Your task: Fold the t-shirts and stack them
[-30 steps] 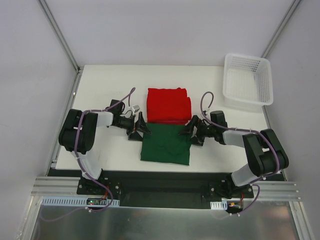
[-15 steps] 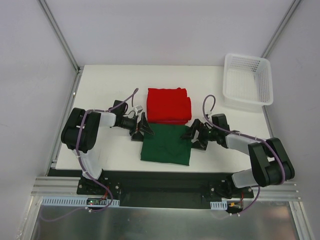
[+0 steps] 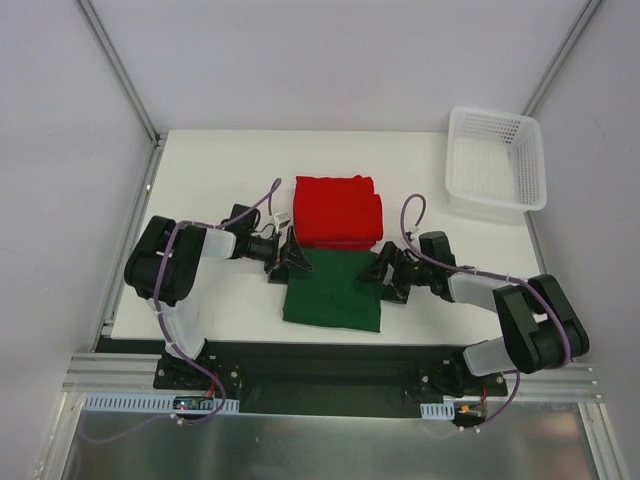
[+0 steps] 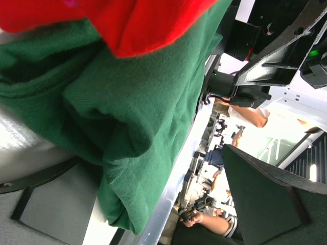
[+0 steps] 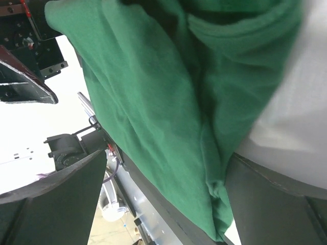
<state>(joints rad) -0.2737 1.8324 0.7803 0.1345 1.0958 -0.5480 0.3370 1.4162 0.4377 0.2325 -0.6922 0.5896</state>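
A folded red t-shirt [image 3: 338, 210] lies mid-table, and a folded green t-shirt [image 3: 333, 290] lies just in front of it, touching it. My left gripper [image 3: 293, 258] is low at the green shirt's far left corner, my right gripper [image 3: 385, 272] at its far right corner. In the left wrist view the left gripper [image 4: 153, 194] is open, with the green shirt's [image 4: 127, 102] thick edge between its fingers and the red shirt [image 4: 127, 25] above. The right gripper [image 5: 168, 199] is open too, its fingers [image 5: 276, 204] wide on either side of green folds [image 5: 163, 102].
A white plastic basket [image 3: 497, 160] stands at the back right corner of the white table [image 3: 200, 180]. The table's front edge and the arm bases lie just below the green shirt.
Both grippers have shifted only slightly at the green shirt's far corners. The left one moved right, the right one forward and slightly left. The shirts have barely shifted.
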